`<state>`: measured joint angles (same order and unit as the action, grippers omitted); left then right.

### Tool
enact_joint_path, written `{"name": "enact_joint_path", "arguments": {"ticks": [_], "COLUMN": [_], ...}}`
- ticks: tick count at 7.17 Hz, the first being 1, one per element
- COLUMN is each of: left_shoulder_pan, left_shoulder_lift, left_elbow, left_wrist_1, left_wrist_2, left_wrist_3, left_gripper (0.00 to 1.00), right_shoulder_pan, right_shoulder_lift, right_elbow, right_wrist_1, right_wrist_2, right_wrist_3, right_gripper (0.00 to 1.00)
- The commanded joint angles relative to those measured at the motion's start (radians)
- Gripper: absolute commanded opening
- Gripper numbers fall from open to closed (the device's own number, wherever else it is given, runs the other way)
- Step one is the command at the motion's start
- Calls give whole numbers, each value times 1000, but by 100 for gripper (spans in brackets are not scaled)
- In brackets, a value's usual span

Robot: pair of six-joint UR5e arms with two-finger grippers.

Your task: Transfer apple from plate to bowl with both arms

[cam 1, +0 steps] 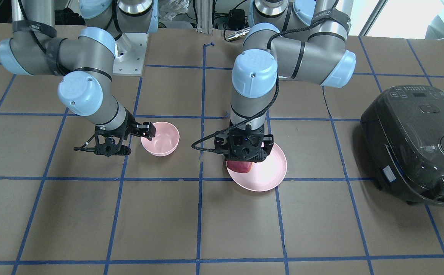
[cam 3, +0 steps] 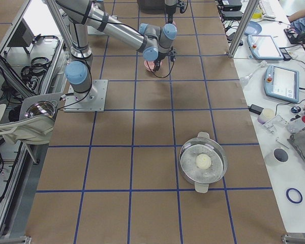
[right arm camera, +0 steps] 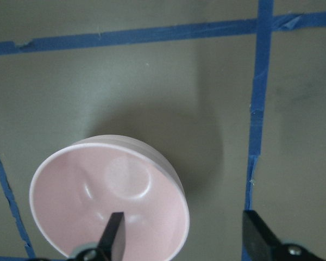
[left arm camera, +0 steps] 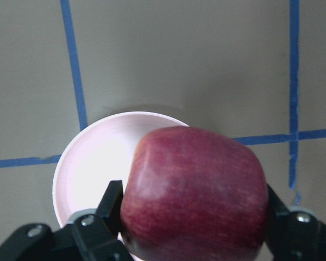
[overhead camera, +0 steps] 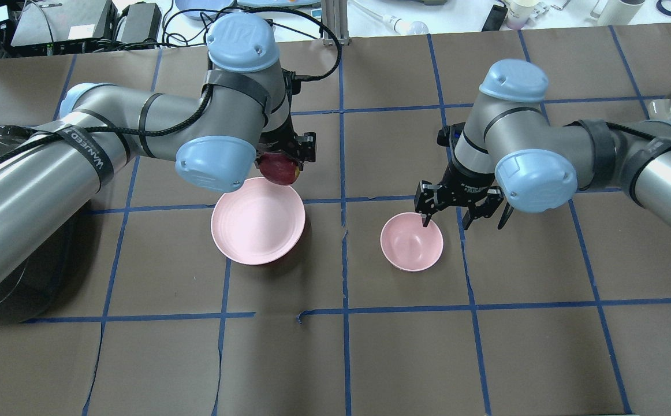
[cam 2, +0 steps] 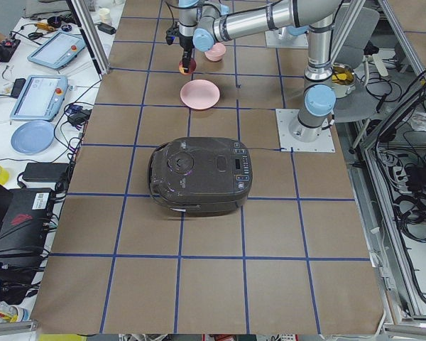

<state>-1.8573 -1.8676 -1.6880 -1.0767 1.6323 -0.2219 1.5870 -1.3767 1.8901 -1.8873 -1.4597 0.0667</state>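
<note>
My left gripper (overhead camera: 280, 164) is shut on the dark red apple (left arm camera: 195, 196) and holds it a little above the pink plate (overhead camera: 257, 228), over the plate's edge. In the front view the apple (cam 1: 240, 167) shows just under the gripper, above the plate (cam 1: 269, 173). My right gripper (overhead camera: 446, 219) is open and empty. It straddles the rim of the small pink bowl (overhead camera: 412, 241), with one finger over the bowl's inside and the other outside it. In the right wrist view the bowl (right arm camera: 98, 201) is empty.
A dark rice cooker (cam 1: 417, 141) stands on the robot's left side of the table. A glass-lidded metal pot (cam 3: 203, 162) stands far out on its right. Blue tape lines grid the brown table.
</note>
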Motion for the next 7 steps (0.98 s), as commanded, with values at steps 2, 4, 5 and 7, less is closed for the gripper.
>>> {"name": "enact_joint_path", "arguments": {"ticks": [2, 4, 5, 7], "left_shoulder_pan": [-109, -215, -285, -341], "left_shoulder_lift": [-2, -30, -41, -103], "left_elbow": [5, 8, 8, 39], "left_wrist_1": [58, 61, 54, 61], "left_wrist_2": [-64, -77, -72, -62], "left_wrist_3": [-242, -388, -472, -557], "left_gripper": [0, 2, 2, 0], "right_shoulder_pan": [-88, -175, -182, -179], "right_shoulder_lift": [-47, -50, -64, -96], "right_elbow": [-306, -394, -411, -425], "right_wrist_1": [265, 278, 278, 277], "right_wrist_2": [-158, -151, -160, -139], "right_wrist_3": [-7, -8, -7, -8], "right_gripper": [100, 100, 100, 100]}}
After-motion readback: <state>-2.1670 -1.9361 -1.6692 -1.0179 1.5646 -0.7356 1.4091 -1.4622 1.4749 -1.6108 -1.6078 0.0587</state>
